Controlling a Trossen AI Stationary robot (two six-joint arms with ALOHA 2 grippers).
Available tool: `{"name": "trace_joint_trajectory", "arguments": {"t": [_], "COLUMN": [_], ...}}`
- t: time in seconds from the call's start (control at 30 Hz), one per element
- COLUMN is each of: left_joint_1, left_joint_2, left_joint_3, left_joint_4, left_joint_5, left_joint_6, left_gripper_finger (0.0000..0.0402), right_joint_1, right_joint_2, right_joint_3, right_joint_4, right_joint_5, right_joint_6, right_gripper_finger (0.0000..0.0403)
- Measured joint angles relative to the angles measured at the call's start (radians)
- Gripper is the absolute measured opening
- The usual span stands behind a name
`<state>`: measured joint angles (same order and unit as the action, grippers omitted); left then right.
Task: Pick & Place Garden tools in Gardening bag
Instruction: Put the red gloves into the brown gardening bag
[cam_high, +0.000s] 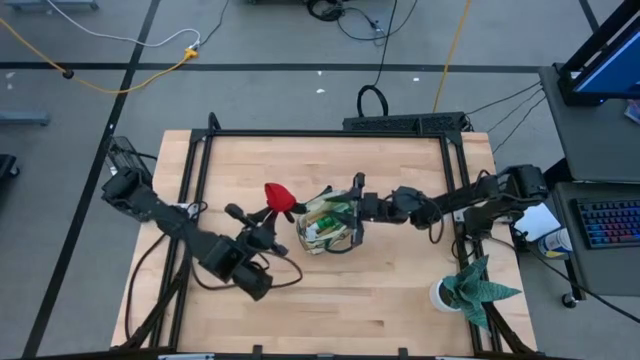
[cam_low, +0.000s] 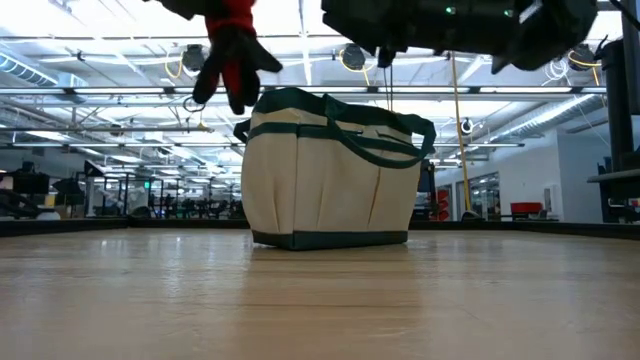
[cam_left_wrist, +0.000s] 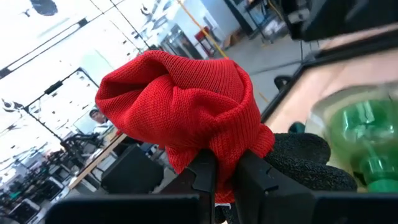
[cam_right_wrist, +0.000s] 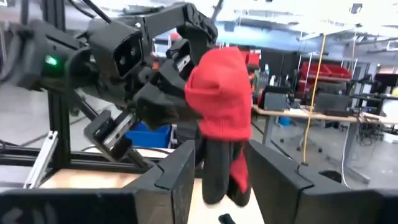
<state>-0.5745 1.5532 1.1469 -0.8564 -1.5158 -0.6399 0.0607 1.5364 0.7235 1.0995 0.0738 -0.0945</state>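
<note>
The cream-and-green gardening bag (cam_high: 328, 222) stands upright on its flat bottom at the table's middle (cam_low: 330, 170), with a green spray bottle (cam_left_wrist: 365, 134) inside. A red glove (cam_high: 279, 195) with a black palm (cam_left_wrist: 305, 163) hangs in the air just left of the bag's rim (cam_low: 232, 50). My left gripper (cam_high: 271, 208) is shut on the glove. My right gripper (cam_high: 357, 204) reaches in from the right, over the bag's right end. Its fingers are open (cam_right_wrist: 221, 180), and the glove shows beyond them. My left gripper pinches a bunched fold of the glove's red knit cuff (cam_left_wrist: 219, 163) between its two fingers. The fingers come level, slanting in from the table's near left. The glove is lifted clear, its fingers hanging down (cam_low: 235, 85). Whether my right gripper touches the bag I cannot tell.
A spiky green plant (cam_high: 480, 285) in a white pot (cam_high: 443, 295) stands at the table's near right corner. Bare wood lies in front of the bag (cam_high: 340, 300). A black frame (cam_high: 320, 133) runs around the tabletop.
</note>
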Motion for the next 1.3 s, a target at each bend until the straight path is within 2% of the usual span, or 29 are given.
{"name": "trace_joint_trajectory", "arguments": {"t": [0.17, 0.3, 0.5, 0.63, 0.77, 1.0, 1.13, 1.2, 1.3], "left_joint_1": [0.039, 0.067, 0.098, 0.111, 0.116, 0.12, 0.15, 0.178, 0.232], "left_joint_2": [0.0, 0.0, 0.0, 0.0, -0.04, -0.191, -0.292, -0.34, -0.402], "left_joint_3": [0.0, 0.0, 0.0, 0.0, 0.0, 0.0, -0.045, -0.099, -0.225], "left_joint_4": [0.142, 0.265, 0.454, 0.487, 0.483, 0.408, 0.413, 0.474, 0.67], "left_joint_5": [0.1, 0.187, 0.316, 0.348, 0.37, 0.501, 0.644, 0.717, 0.822], "left_joint_6": [0.22, 0.413, 0.708, 0.847, 0.875, 0.891, 0.899, 0.921, 0.996], "left_gripper_finger": [0.0031, 0.0031, 0.0031, 0.0031, 0.0031, 0.0031, 0.0031, 0.0031, 0.0031], "right_joint_1": [-0.009, -0.009, -0.009, -0.009, -0.009, -0.009, -0.009, -0.009, -0.009], "right_joint_2": [0.0, -0.001, 0.0, 0.0, 0.0, 0.0, 0.0, 0.0, 0.0], "right_joint_3": [0.069, 0.089, 0.089, 0.089, 0.089, 0.089, 0.089, 0.089, 0.089], "right_joint_4": [-0.131, -0.163, -0.205, -0.222, -0.228, -0.23, -0.23, -0.23, -0.23], "right_joint_5": [0.0, 0.0, 0.0, 0.0, 0.0, 0.002, 0.002, 0.002, 0.002], "right_joint_6": [0.001, -0.025, -0.048, -0.048, -0.045, -0.048, -0.049, -0.053, -0.056], "right_gripper_finger": [0.0135, 0.0145, 0.018, 0.0206, 0.0224, 0.0235, 0.0234, 0.0234, 0.0235]}}
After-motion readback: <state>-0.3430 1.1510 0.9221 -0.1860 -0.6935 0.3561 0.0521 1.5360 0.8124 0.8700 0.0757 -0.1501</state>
